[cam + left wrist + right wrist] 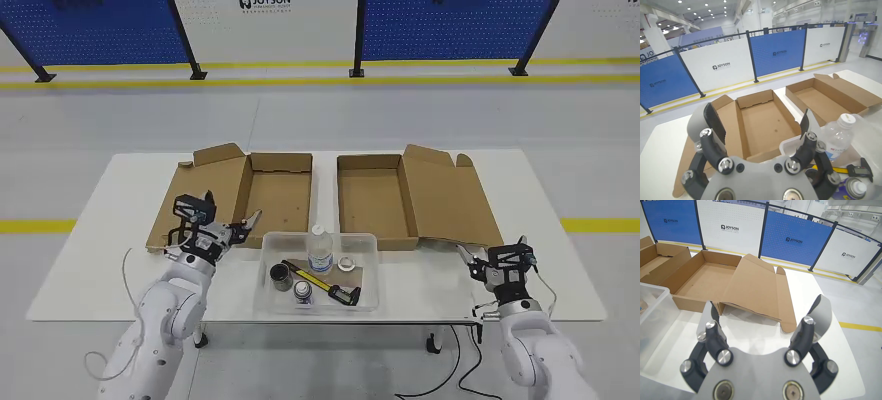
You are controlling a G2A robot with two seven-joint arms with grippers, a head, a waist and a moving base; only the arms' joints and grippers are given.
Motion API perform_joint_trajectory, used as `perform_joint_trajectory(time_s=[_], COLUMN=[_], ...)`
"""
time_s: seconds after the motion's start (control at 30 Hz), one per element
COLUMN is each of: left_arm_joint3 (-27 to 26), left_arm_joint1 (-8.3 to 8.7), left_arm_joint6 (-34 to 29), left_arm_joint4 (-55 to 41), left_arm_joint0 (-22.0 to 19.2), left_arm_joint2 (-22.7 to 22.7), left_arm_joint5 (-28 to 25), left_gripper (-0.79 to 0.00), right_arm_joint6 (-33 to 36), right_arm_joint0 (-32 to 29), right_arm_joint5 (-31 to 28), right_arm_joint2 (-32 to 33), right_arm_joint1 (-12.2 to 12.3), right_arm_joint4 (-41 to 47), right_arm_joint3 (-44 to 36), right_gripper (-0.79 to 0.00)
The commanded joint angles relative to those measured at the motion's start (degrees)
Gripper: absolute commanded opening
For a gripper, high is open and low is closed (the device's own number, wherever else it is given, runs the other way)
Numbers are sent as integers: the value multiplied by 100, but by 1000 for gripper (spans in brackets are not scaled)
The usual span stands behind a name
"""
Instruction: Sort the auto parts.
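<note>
Left gripper [758,113] and right gripper [764,302] hover wide open and empty either side of the clear bin [368,240], where jumbled odds and ends [302,293] lie; a finger clipping the upright bottle [320,250] could topple it.

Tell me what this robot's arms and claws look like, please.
The left arm and right arm have smooth, rounded white shells. The left gripper and right gripper match: a grey metal plate, black curved links, silver bolts, and two pale grey fingers lined with black ridged pads.
</note>
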Motion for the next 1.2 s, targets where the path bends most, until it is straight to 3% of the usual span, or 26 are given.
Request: perform_joint_trajectory(time_s=[0.0, 0.43, 1.17], left_arm_joint3=[104, 719, 1360], left_arm_joint1=[-23, -201, -345], left_arm_joint6=[-34, -117, -100], left_arm_joint4=[-5, -151, 24], left_arm_joint0=[-127, -732, -1006], left_arm_joint2=[204, 1290, 2019], left_arm_joint5=[-100, -491, -814], left_gripper=[0, 0, 0], right_arm_joint6=[0, 0, 0], right_arm_joint0=[0, 0, 0], right_arm_joint5=[0, 0, 0], right_arm_joint2=[0, 0, 0], right_arm_joint1=[0, 0, 0], right_arm_joint4=[0, 0, 0], right_arm_joint3=[0, 0, 0], right_gripper=[0, 0, 0])
